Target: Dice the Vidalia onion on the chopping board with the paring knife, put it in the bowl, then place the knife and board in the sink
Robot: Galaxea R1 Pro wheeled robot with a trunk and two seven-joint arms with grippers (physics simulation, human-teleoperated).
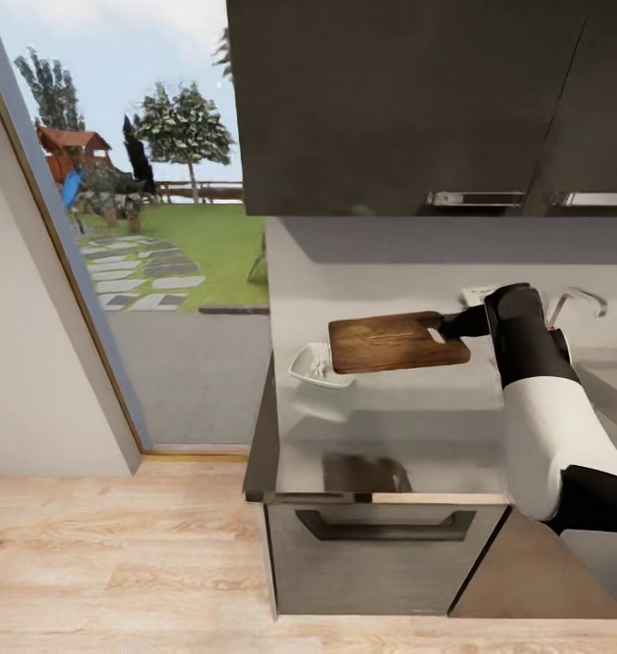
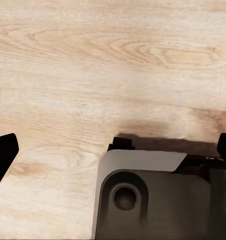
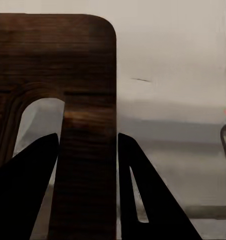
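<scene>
A kitchen corner with dark glossy cabinets above, pale wood-plank floor (image 1: 117, 554) below and a tall glass door on the left looking onto a garden. From the head view, the dark-grey tabletop (image 1: 390, 427) runs away from the robot, and the right arm reaches across it, its hand (image 1: 455, 323) holding the chopping board (image 1: 394, 342) by its near end — lifted clear of the surface, roughly level, long axis pointing away from the hand toward the glass door. The board's far end overhangs the white bowl (image 1: 310, 366), which sits on the tabletop with small pale bits inside that look like the diced onion. The chrome tap (image 1: 576, 300) shows just past the arm, on its right, so the sink likely lies behind the hand, opposite the board's length. From the left wrist view, the left hand's dark fingertips (image 2: 4, 152) stand wide apart over floor planks, holding nothing. From the right wrist view, the two dark fingers (image 3: 30, 190) are closed on the board's handle strip beside its cut-out slot.
</scene>
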